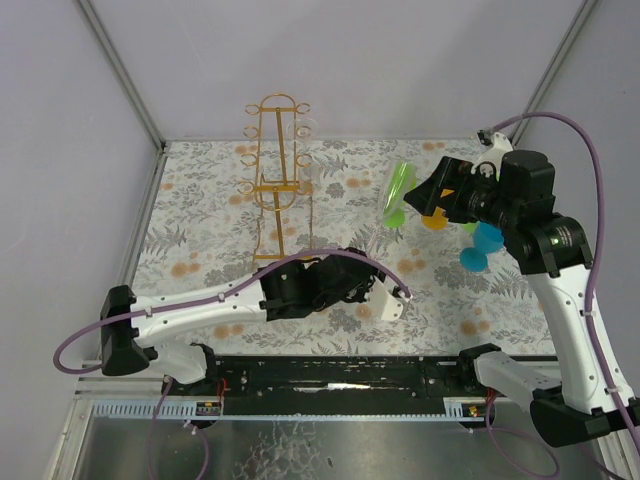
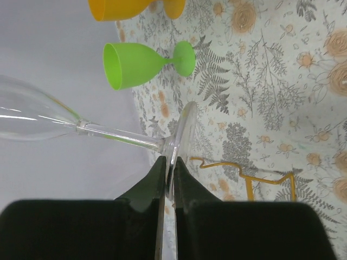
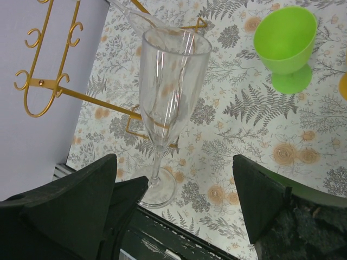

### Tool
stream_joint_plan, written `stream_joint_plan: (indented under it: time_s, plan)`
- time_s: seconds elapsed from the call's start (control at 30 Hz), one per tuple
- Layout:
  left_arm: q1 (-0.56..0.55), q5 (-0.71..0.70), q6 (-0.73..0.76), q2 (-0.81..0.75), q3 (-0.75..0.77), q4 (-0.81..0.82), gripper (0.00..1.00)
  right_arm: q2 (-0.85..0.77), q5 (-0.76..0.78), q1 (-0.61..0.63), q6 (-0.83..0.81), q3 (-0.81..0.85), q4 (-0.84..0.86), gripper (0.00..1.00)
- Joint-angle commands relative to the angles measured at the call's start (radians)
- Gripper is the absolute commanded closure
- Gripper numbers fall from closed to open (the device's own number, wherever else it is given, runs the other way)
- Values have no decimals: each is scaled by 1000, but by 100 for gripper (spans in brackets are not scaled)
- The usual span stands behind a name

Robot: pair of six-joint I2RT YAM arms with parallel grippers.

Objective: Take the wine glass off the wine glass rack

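- My left gripper [image 2: 169, 181] pinches the wine glass [image 2: 116, 135] by its foot's edge.
- My right gripper [image 3: 174, 162] hangs spread wide.
- The wine glass rack [image 3: 41, 82] stands to the left of the glass.

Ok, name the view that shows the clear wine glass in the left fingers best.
Right wrist view: the wine glass appears whole, rim to foot. The left wrist view shows only its foot pinched between the left fingers, the stem and part of the bowl. In the top view it is hard to make out.
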Motion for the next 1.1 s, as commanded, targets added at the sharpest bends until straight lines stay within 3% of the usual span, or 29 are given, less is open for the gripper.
stream_joint_plan:
  time_s: [0.0,0.57,0.73,1.07]
  plan:
    - [-15,-78,108,-9,-13,167,100,21,-56,5,-5,-15,113,6]
    - [-51,-119,168,36,-34,203,100,188,-57,5,-8,87,159,9]
    - [-55,-138,193,35,-62,221,100,226,-80,6,-6,113,144,22]
    - [-55,-148,195,36,-69,225,100,238,-50,6,-73,143,26,72]
